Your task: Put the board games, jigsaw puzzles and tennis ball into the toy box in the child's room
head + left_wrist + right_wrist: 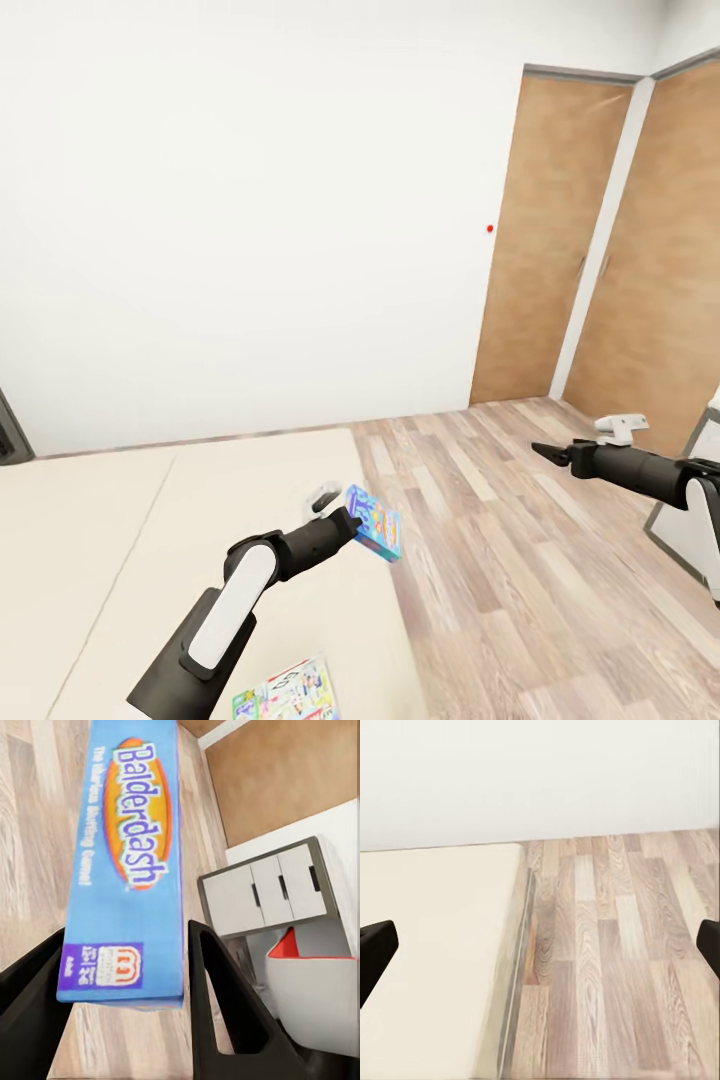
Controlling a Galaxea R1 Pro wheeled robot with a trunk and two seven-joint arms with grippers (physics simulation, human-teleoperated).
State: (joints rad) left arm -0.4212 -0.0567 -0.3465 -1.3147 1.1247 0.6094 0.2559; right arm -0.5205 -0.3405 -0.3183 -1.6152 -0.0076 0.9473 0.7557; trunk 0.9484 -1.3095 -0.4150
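Holding: a small blue rectangular "Balderdash" board-game box point(374, 521) is gripped on its narrow edges by the left gripper point(352, 517), lifted clear of the bed and tilted.
Left jaws: clenched on the blue box; in the left wrist view the box point(127, 862) is seen pinched between the two black fingers point(225, 1005), its printed side facing the camera.
Left arm: a black-and-white arm point(240, 600) is stretched from the near left toward the right edge of the bed.
Bed: a broad cream mattress point(150, 540) is spread over the near left, ending at a wood-plank floor point(500, 520) on the right.
Second game: a flat white-and-green printed board-game box point(290, 693) is seen lying on the bed at the near edge, partly cut off.
Right gripper point(548, 452): held out over the floor at the right, well apart from the blue box.
Right jaws: released; in the right wrist view the dark fingertips point(376, 949) are set wide apart at either side, with bed and floor between them.
Drawers: a white three-drawer unit point(262, 891) with a dark frame is seen past the blue box in the left wrist view.
Far side: a plain white wall point(250, 200) and brown wooden doors point(600, 250) are seen at the far right.
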